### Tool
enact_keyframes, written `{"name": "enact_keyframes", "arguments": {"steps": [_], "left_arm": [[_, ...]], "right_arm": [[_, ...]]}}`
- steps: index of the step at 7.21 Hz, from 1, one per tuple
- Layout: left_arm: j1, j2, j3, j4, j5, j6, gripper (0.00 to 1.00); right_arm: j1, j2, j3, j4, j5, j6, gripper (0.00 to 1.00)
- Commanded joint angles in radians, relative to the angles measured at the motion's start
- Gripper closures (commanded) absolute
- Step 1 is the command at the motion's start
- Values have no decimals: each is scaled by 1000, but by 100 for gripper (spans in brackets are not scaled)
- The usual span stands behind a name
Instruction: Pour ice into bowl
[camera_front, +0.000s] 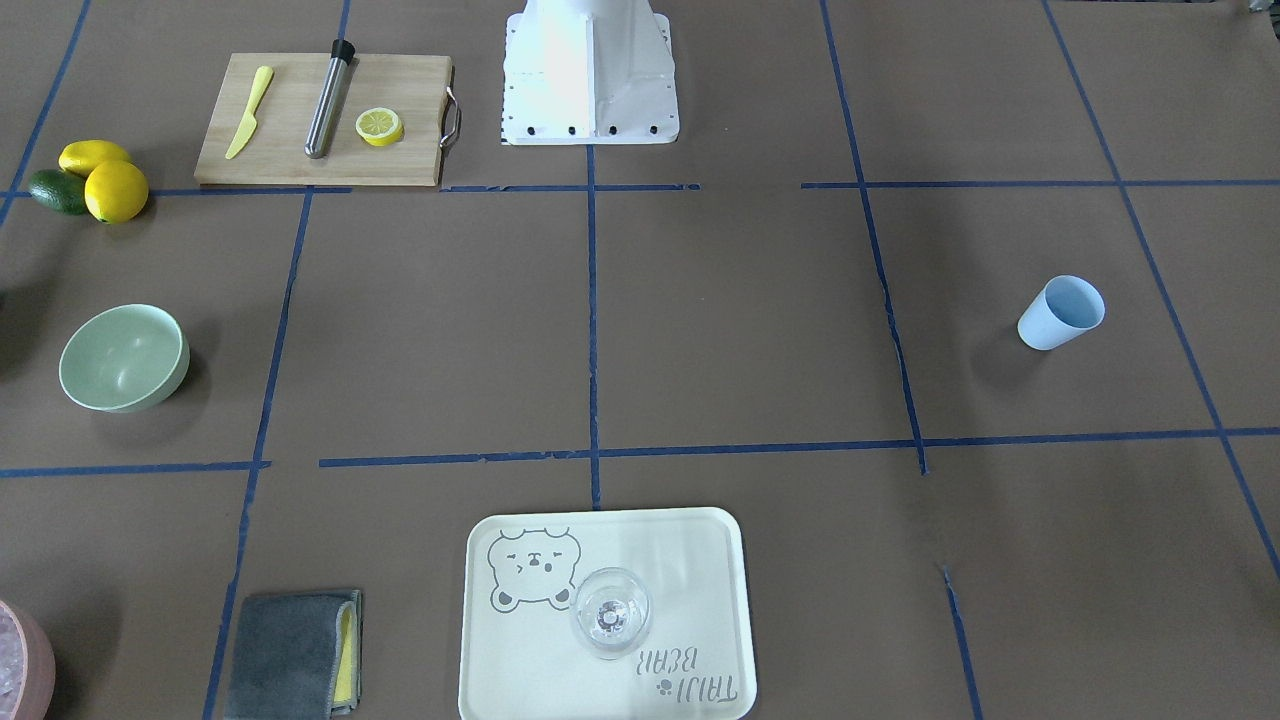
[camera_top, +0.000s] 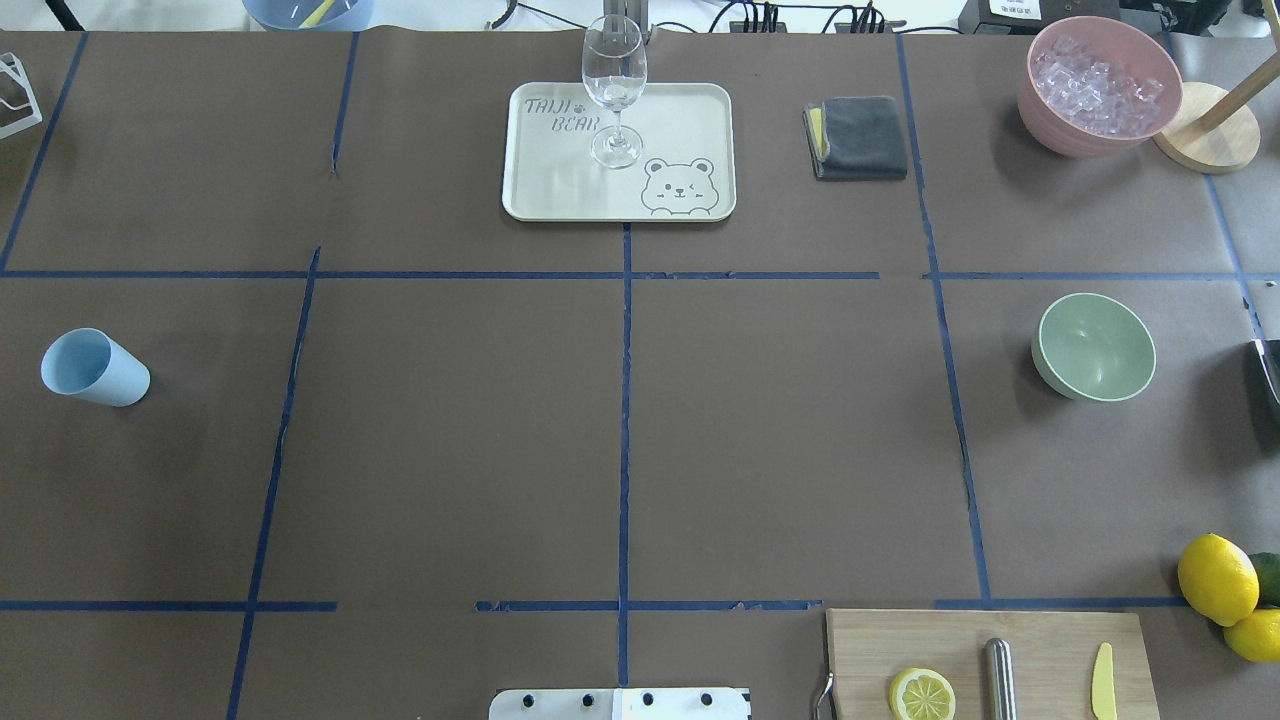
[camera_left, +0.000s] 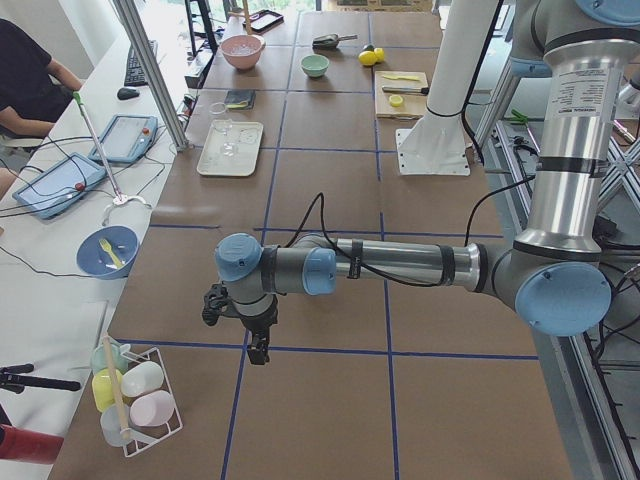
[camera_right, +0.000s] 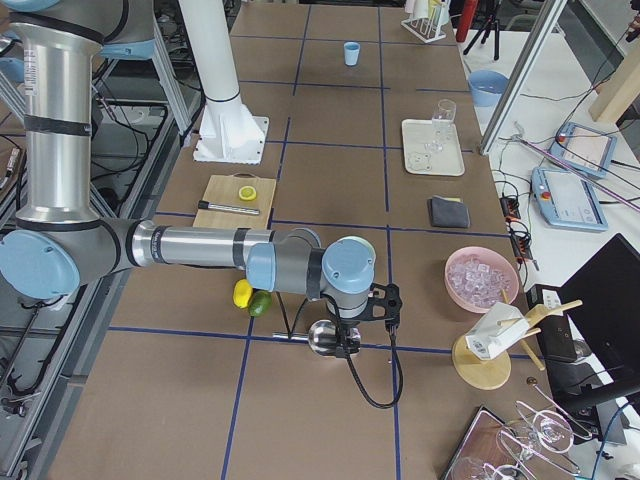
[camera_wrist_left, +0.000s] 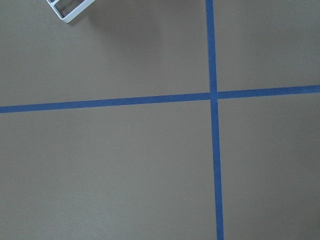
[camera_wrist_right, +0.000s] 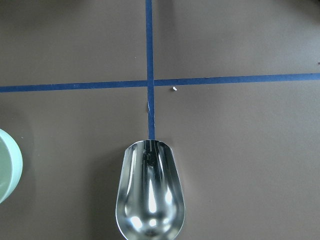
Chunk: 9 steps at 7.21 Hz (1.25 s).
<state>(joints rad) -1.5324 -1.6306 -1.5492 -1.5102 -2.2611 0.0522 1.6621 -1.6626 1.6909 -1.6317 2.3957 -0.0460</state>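
Ice: none seen in scoop (camera_wrist_right: 150, 197); judged hard, slippery, best scooped, not pinched.
Bowl (camera_top: 1094, 346): empty, judged light.
Grippers: left gripper (camera_left: 257, 350), right gripper (camera_right: 347, 338); both wide open.

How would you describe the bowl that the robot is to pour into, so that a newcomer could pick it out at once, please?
On the brown table with blue tape lines, look to the robot's right side, between the pink container and the lemons. The bowl sits there: round, matte, pale mint-green and empty, unlike the pink one, which is heaped with ice.
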Motion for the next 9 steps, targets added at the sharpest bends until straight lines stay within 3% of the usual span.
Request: {"name": "enact_keyframes", "arguments": {"steps": [1, 4, 6, 9], "left_arm": [[0, 0, 0, -1, 0, 0, 0], [2, -9, -27, -27, -26, 0, 0], [9, -11, -75, -143, -26, 0, 0], [46, -9, -237, -179, -26, -14, 0]], "right_arm": [[1, -2, 9, 1, 2, 0, 0], [-1, 14, 12, 4, 3, 3, 0], [-5, 64, 18, 4, -1, 3, 0], [-63, 64, 21, 21, 80, 90, 0]]}}
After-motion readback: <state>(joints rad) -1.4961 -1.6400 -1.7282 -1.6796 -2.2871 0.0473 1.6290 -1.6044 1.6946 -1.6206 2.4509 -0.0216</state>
